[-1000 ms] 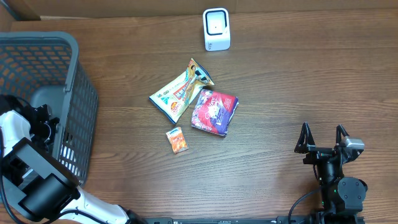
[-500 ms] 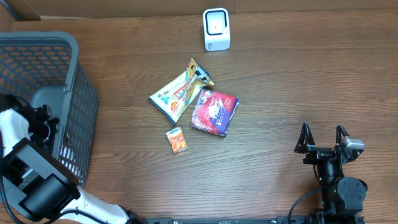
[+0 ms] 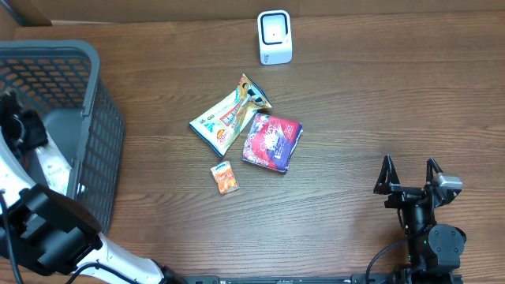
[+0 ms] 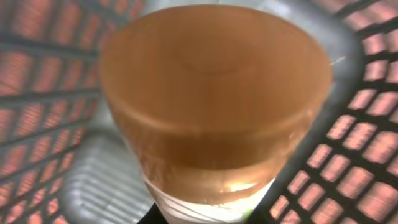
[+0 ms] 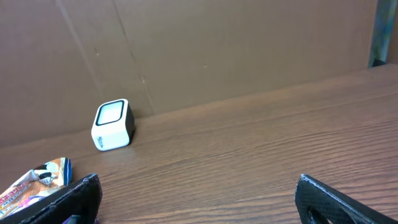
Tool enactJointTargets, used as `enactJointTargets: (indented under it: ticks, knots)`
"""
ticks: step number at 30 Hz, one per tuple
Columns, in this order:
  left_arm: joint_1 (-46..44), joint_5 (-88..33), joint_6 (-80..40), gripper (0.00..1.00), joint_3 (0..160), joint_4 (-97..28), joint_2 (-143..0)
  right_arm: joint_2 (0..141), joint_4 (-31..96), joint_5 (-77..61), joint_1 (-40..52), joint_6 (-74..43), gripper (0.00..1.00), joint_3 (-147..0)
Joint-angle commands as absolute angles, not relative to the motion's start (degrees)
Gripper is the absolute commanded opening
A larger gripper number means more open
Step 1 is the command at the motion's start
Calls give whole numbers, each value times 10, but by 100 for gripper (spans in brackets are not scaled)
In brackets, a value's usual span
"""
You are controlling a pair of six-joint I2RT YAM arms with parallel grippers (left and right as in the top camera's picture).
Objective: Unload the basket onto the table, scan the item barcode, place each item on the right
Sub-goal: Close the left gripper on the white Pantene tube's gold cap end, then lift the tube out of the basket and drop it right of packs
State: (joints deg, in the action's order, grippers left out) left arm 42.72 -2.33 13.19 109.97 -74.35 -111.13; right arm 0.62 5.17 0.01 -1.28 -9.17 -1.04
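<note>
Left arm (image 3: 12, 170) had swung up and leftward inside the basket (image 3: 99, 118) since a second before, its jaws drawn shut on a brown-capped container (image 4: 211, 106).
Nearest me, the right jaws stood wide open well above the worktop (image 3: 355, 102). The container hung inside the grey basket, with mesh all round it. Further out lay a small orange sachet (image 3: 225, 177), then a purple packet (image 3: 272, 140) against a yellow-green snack bag (image 3: 229, 114). Farthest back, the white scanner (image 3: 274, 37) stood upright.

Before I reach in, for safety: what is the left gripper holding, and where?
Likely the brown-lidded container, below its lid; the contact itself is hidden.
</note>
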Motion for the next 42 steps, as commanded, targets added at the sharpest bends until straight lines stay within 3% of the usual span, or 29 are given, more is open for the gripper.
enactJointTargets:
  ticks: [1,15,22,31,42]
  knots:
    - [423,-72,115,4,1180,-773,-1106,2,48,-1,-10,-90,100,-4]
    - [389,-240,115,4,1506,-929,-1104,2,48,-1,-10,-90,100,-4]
    - [335,-326,98,4,1646,-922,-1084,2,48,-1,-10,-90,100,-4]
    - [157,-319,88,4,1701,-936,-1069,2,48,-1,-10,-90,100,-4]
    - [-92,-236,88,4,1570,-967,-1166,2,48,-1,-10,-90,100,-4]
